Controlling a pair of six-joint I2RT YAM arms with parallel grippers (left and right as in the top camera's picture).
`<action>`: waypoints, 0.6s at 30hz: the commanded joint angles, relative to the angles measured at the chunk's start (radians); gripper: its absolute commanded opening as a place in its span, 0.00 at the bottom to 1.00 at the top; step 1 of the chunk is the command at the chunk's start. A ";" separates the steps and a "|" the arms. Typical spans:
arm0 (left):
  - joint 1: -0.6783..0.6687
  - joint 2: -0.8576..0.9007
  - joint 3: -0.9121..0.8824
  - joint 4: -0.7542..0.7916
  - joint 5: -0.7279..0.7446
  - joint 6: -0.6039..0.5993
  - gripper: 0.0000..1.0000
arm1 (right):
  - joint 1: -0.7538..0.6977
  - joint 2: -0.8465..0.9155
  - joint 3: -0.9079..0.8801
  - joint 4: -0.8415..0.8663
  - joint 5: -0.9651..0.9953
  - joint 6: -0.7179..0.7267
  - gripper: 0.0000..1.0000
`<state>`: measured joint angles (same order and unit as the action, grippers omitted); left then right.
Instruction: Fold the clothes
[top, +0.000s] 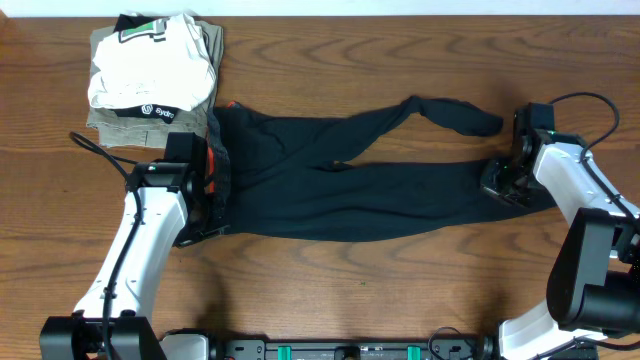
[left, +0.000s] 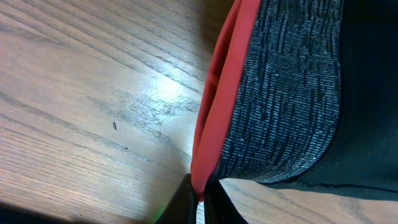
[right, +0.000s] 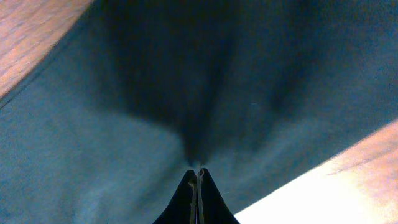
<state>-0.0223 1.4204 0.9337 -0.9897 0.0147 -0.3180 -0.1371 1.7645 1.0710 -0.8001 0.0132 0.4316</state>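
Note:
The clothes are black long-legged pants (top: 340, 190) lying flat across the table, waist to the left and legs to the right. The upper leg (top: 455, 115) bends away toward the back right. My left gripper (top: 205, 200) is shut on the waist edge. In the left wrist view its jaws (left: 200, 198) pinch the red lining (left: 224, 93) beside the grey waistband (left: 286, 93). My right gripper (top: 503, 180) is at the leg end. In the right wrist view the gripper (right: 198, 174) is shut, with dark cloth (right: 186, 81) puckering into its tips.
A stack of folded garments (top: 150, 75), white and olive, stands at the back left, close to the waist of the pants. Bare wooden table (top: 400, 300) runs along the front between the two arms.

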 joint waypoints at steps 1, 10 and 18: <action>0.006 -0.005 0.014 -0.008 -0.026 -0.016 0.06 | -0.010 0.006 -0.012 0.002 -0.043 -0.037 0.02; 0.006 -0.005 0.014 -0.008 -0.026 -0.016 0.06 | -0.041 0.006 -0.055 0.013 -0.002 0.005 0.02; 0.006 -0.005 0.014 -0.008 -0.026 -0.020 0.06 | -0.113 0.006 -0.056 -0.006 0.087 0.032 0.03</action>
<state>-0.0223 1.4204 0.9337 -0.9897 0.0147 -0.3180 -0.2211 1.7645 1.0210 -0.7990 0.0269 0.4313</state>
